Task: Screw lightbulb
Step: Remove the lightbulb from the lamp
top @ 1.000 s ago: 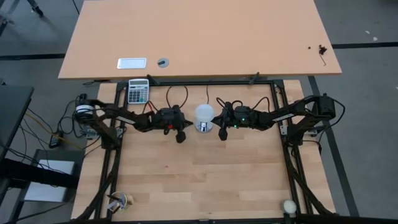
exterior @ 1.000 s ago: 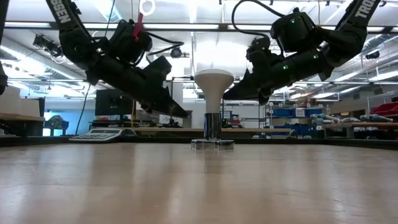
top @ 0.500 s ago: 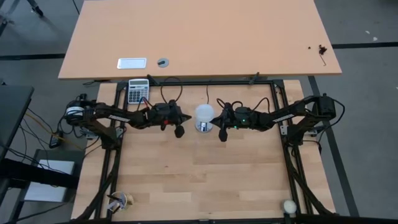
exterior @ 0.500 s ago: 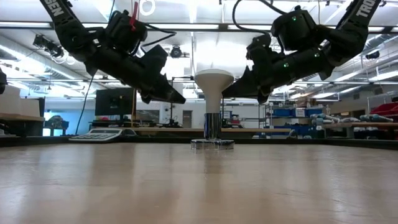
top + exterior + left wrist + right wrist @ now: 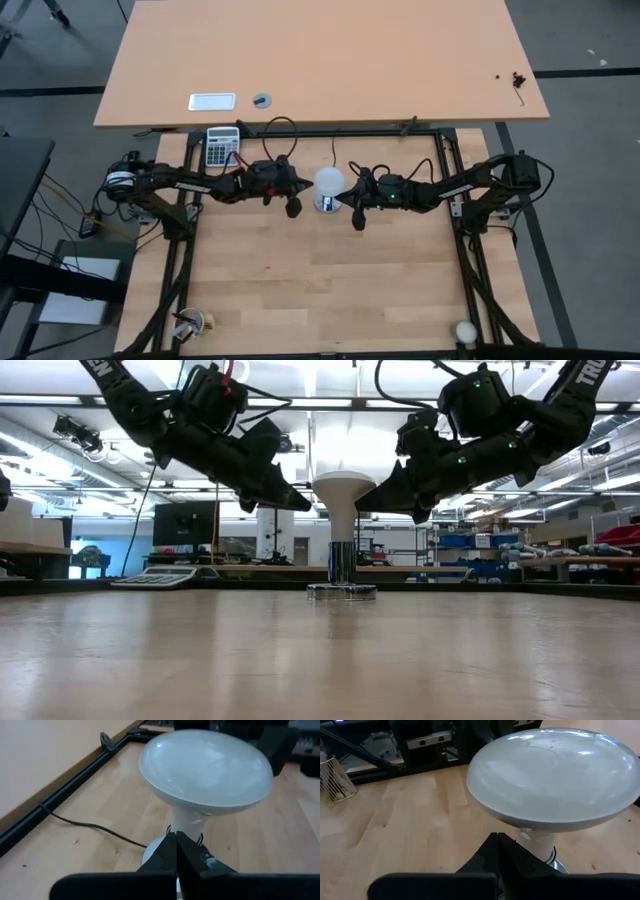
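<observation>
The white lightbulb (image 5: 329,183) stands upright, dome up, with its narrow base in the silver socket (image 5: 342,590) at the middle of the table's far side. It also shows in the left wrist view (image 5: 207,770) and the right wrist view (image 5: 555,775). My left gripper (image 5: 293,208) is shut and hovers just left of the bulb at dome height (image 5: 305,506). My right gripper (image 5: 358,217) is shut and hovers just right of the bulb (image 5: 362,508). In both wrist views the shut fingers point at the bulb's neck with a gap between. Neither gripper touches the bulb.
A calculator (image 5: 222,146) lies at the far left. A cream ball (image 5: 465,331) sits at the near right corner, and a small wire holder (image 5: 195,322) at the near left. The socket's black cord (image 5: 85,824) runs toward the black frame rail (image 5: 340,130).
My left gripper has risen from below the dome to dome height and moved toward the bulb, staying shut. The bulb and socket have stayed where they were.
</observation>
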`<move>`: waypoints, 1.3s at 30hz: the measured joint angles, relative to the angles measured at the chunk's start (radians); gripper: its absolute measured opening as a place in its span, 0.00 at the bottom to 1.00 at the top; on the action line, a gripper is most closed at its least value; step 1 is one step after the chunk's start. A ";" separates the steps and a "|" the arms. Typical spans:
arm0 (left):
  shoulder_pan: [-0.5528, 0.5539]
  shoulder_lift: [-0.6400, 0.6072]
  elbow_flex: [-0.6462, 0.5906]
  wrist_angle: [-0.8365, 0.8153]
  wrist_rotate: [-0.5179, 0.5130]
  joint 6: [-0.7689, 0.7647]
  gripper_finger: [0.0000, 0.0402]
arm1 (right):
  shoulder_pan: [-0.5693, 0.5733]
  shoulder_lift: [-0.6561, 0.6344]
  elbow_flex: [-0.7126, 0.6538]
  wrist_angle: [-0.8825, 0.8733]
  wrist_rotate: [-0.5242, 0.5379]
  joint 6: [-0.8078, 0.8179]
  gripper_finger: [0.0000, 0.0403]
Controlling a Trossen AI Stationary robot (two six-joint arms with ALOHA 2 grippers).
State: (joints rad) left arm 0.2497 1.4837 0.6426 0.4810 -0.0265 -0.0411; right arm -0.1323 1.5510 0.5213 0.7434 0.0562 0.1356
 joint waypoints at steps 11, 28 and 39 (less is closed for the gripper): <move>0.000 0.000 0.027 -0.071 -0.025 0.037 0.00 | 0.002 -0.001 0.000 0.000 0.002 0.000 0.03; 0.000 0.000 0.027 -0.068 -0.028 0.063 0.00 | 0.002 -0.163 0.000 -0.096 -0.021 -0.006 0.03; 0.000 -0.056 0.027 -0.107 -0.029 0.067 0.00 | 0.002 -0.221 0.000 -0.117 -0.023 -0.013 0.03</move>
State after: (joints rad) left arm 0.2497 1.4276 0.6697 0.3736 -0.0558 0.0257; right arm -0.1307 1.3302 0.5217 0.6262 0.0334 0.1228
